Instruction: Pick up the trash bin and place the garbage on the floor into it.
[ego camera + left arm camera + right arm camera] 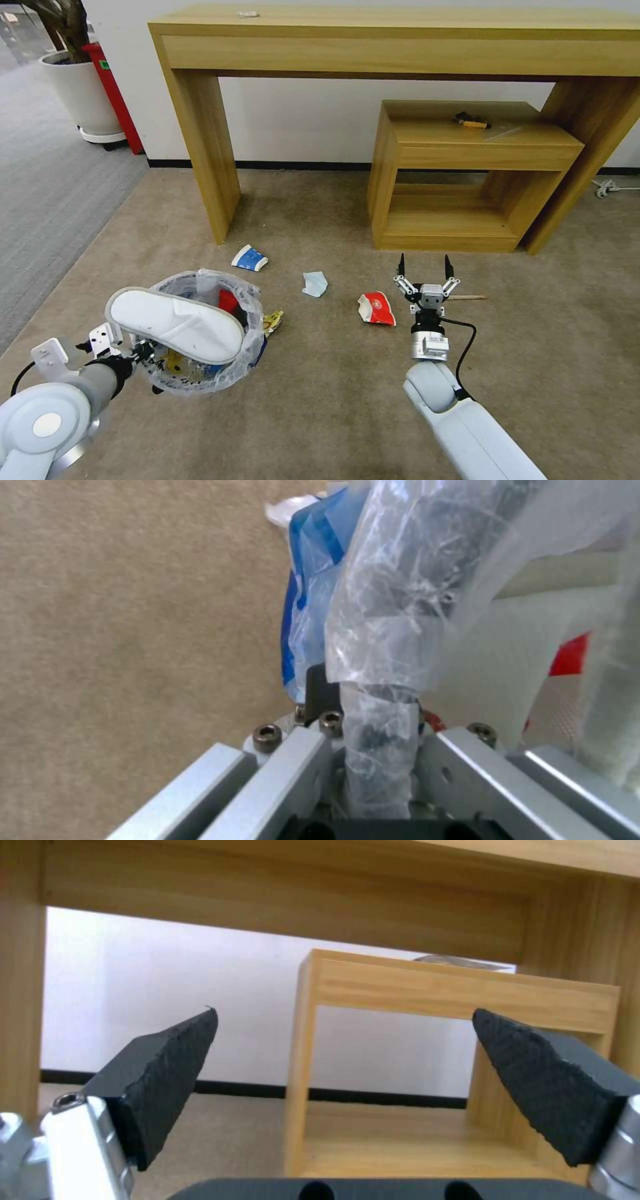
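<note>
Now we are working over the beige floor (333, 400) in front of a long wooden counter (400, 40) and the lower shelf unit (467, 173) tucked beneath it. With our left gripper (143, 350) we are holding the trash bin (200, 333) by its rim; in the left wrist view the gripper is clamping the wall and its crinkled plastic liner (380, 630) between closed fingers. A white slipper (177, 323) is lying flat across the bin's mouth rather than down inside, with red and yellow scraps showing beneath it.

Our right gripper (425, 273) is hanging empty with its jaws spread wide, pointing toward the shelf unit, just beside the red wrapper (377, 308) and close to the wooden stick (467, 297). The blue-white paper cup (250, 258) and the pale mask (315, 284) are lying on the carpet between the bin and that gripper.

As we judge it, the slipper is the main risk: perched on the rim, it could slide off if the bin tilts, and it is blocking the opening for further litter. The grip on thin liner and rim could also slip under the load.
</note>
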Robot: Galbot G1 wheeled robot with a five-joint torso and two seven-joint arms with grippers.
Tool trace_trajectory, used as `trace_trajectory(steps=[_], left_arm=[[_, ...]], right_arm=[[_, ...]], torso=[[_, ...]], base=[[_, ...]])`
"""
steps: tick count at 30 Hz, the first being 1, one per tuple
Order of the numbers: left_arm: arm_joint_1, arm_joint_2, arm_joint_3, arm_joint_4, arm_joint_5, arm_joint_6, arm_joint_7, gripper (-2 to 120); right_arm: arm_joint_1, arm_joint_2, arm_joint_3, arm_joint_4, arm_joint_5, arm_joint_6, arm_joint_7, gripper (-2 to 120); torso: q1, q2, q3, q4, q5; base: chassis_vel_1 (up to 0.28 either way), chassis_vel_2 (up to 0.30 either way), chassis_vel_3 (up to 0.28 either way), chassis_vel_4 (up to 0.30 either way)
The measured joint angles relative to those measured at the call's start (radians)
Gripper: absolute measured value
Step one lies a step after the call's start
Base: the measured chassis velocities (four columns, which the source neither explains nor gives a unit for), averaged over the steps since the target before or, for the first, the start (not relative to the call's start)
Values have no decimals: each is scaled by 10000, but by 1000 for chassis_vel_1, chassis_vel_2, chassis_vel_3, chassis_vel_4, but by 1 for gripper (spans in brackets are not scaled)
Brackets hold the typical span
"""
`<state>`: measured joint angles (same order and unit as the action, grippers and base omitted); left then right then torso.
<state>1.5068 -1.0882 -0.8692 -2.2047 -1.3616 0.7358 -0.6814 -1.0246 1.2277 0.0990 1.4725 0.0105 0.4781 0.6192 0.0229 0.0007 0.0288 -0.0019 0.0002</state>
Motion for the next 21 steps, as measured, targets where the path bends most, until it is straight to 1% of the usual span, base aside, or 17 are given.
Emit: trace_trajectory(steps=[7, 21], left_arm=[[42, 68, -98, 59, 15, -3, 1, 0], [108, -90, -175, 82, 161, -4, 7, 0]], right_arm=[[-15, 448, -39, -189, -196, 49, -9, 96], [13, 864, -92, -452, -475, 157, -47, 95]], torso=[[1, -1, 1, 0, 1], [1, 0, 0, 0, 1]], base=[[118, 112, -116, -117], [119, 79, -127, -87]])
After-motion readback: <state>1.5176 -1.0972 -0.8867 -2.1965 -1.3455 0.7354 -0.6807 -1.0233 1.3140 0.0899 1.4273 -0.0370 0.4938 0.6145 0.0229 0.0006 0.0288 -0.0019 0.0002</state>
